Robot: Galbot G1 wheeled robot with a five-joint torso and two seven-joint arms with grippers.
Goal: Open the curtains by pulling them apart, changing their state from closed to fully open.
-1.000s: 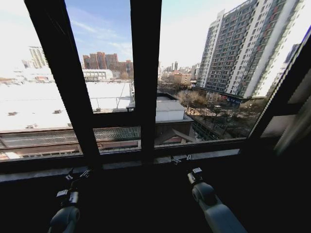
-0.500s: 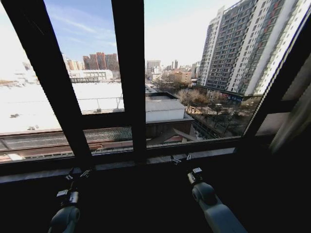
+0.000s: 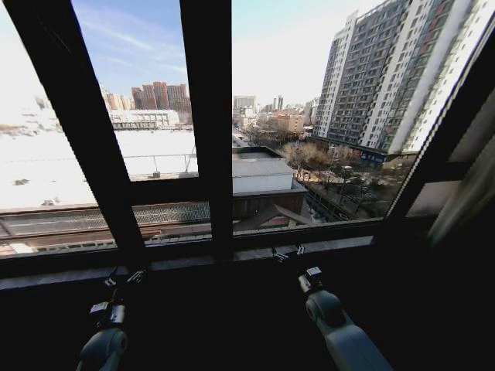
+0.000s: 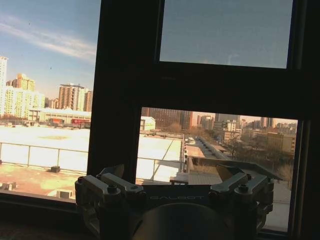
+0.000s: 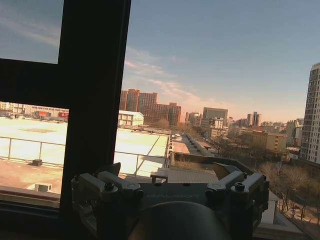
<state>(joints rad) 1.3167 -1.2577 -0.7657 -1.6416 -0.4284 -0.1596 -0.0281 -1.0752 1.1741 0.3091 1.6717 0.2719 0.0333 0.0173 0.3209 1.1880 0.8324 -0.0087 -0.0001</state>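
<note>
Facing a big window (image 3: 302, 116) with dark frame bars (image 3: 207, 124), city and sky outside. Curtain (image 3: 468, 193) bunched at the far right edge, pale beige, probably the gathered panel, hard to be sure in that dim corner. Glass otherwise uncovered. Left gripper (image 3: 124, 276) low by the sill (image 3: 193, 263), left of the centre bar, fingers spread, nothing between them. Right gripper (image 3: 288, 253) low by the sill too, just right of centre, also spread and holding nothing. Both well apart from the curtain.
</note>
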